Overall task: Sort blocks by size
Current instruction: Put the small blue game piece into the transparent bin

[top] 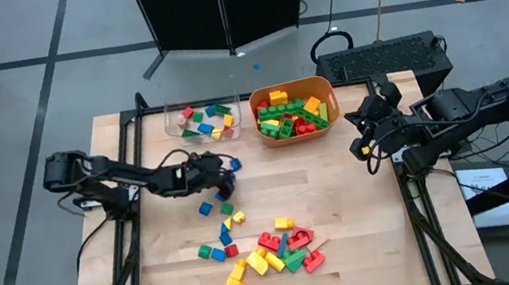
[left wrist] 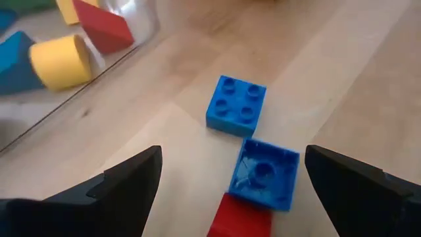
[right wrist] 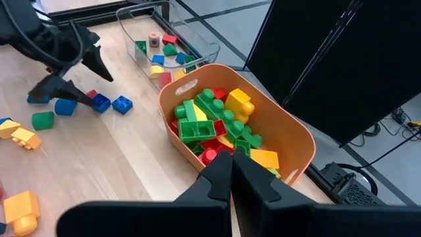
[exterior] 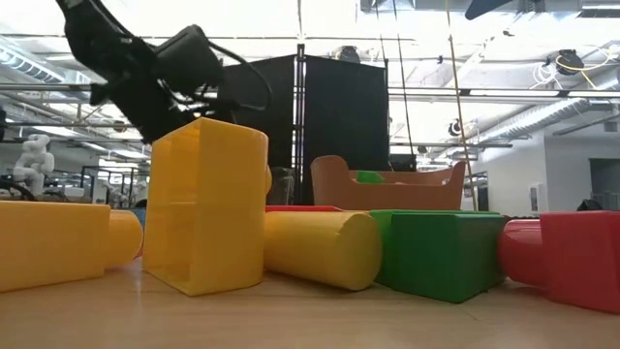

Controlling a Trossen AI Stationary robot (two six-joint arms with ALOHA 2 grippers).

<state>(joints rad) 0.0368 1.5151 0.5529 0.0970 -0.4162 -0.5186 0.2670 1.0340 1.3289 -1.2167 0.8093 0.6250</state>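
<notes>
Small blocks lie loose on the wooden table (top: pixel 368 227), several in a pile (top: pixel 272 256) near the front edge. My left gripper (left wrist: pixel 233 158) is open and empty, close over the table just in front of the clear tray (top: pixel 203 120). A studs-up blue block (left wrist: pixel 237 105) lies just beyond its fingers. An upturned blue block (left wrist: pixel 266 174) and a red block (left wrist: pixel 240 217) lie between them, untouched. The left gripper also shows in the high view (top: pixel 226 167). My right gripper (right wrist: pixel 230 174) is shut and empty, held up at the table's right side (top: pixel 364 143) beside the orange tub (top: pixel 293 108).
The clear tray (left wrist: pixel 39 52) holds small blocks. The orange tub (right wrist: pixel 230 131) holds larger green, red and yellow bricks. In the low view a yellow block (exterior: pixel 203 204), a green block (exterior: pixel 441 252) and a red block (exterior: pixel 581 257) stand close to the camera.
</notes>
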